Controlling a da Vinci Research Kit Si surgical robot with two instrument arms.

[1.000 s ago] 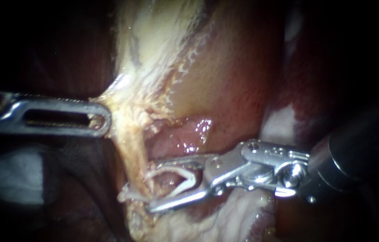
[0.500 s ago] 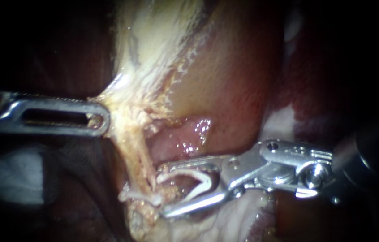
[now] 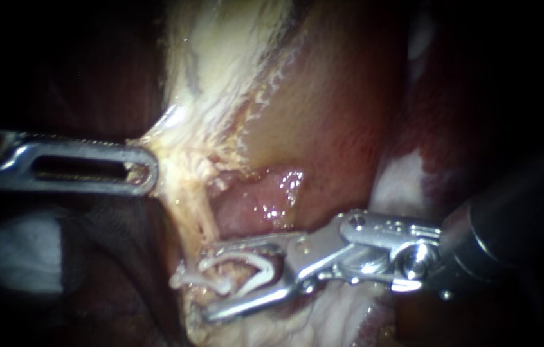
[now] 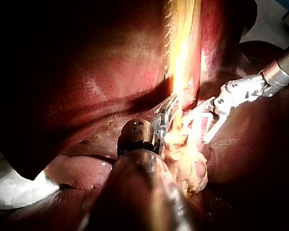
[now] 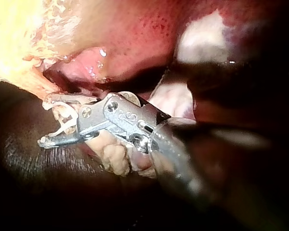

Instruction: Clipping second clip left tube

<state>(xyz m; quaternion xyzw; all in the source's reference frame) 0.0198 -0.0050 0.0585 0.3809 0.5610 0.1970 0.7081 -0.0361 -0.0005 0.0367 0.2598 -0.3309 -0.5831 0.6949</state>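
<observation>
1. My left tool (image 3: 148,171) comes in from the left. Its jaws are pressed together on the edge of a pale tissue band (image 3: 179,164), which runs taut from there up to the gallbladder (image 3: 220,71).
2. The tube (image 3: 196,215) runs down from that band as a thin yellowish strand, just beside a wet pink fold (image 3: 253,202).
3. My right tool (image 3: 209,283) comes in from the right. Its jaws stand spread and carry an open clip (image 3: 256,263), a white V that touches both jaws near their tips.
4. The tube passes between the tips of those spread jaws. I cannot tell whether the open clip's legs reach fully around it.
5. A second white clip (image 3: 187,280) lies across the tube, touching it, just beside the open clip on the side away from my right tool's shaft.
</observation>
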